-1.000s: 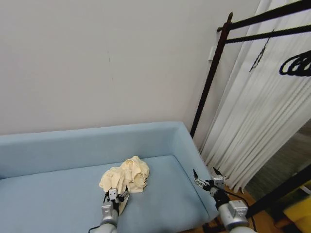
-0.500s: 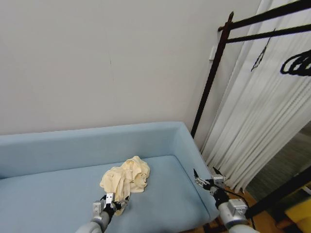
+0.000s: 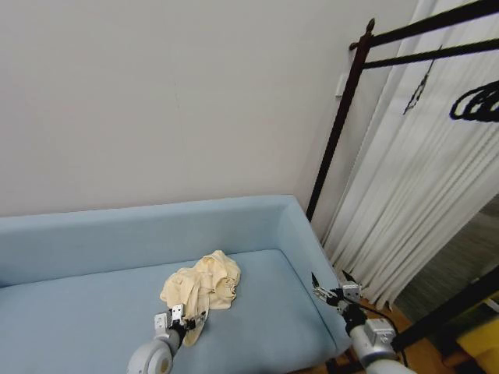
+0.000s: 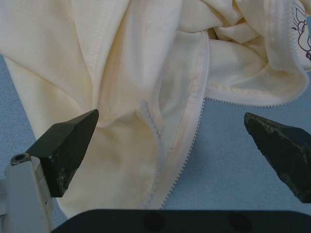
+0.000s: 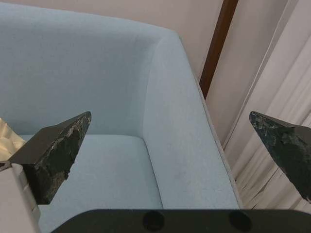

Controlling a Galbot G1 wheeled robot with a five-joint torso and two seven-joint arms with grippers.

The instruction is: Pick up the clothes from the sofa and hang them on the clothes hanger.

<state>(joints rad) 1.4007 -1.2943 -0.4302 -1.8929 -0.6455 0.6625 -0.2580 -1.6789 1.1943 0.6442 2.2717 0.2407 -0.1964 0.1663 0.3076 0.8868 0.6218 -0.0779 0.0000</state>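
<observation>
A crumpled cream garment (image 3: pixel 203 282) lies on the seat of the light blue sofa (image 3: pixel 86 241). My left gripper (image 3: pixel 178 315) is open at the garment's near edge. In the left wrist view its dark fingers (image 4: pixel 65 145) straddle the cream fabric (image 4: pixel 141 73) and its zip seam, with the gripper (image 4: pixel 175 145) low over the cloth. My right gripper (image 3: pixel 335 291) hangs open over the sofa's right armrest with nothing between its fingers. A black hanger (image 3: pixel 475 101) hangs on the dark clothes rack (image 3: pixel 343 109) at the upper right.
White curtains (image 3: pixel 413 195) hang right of the rack. The sofa's backrest and right armrest (image 5: pixel 180 121) border the seat, and a pale wall stands behind. Bare blue seat lies on both sides of the garment. The floor shows at the far right.
My left forearm has swung toward the left and lower, while its gripper stays at the garment's near edge. The right arm and the garment have not moved.
</observation>
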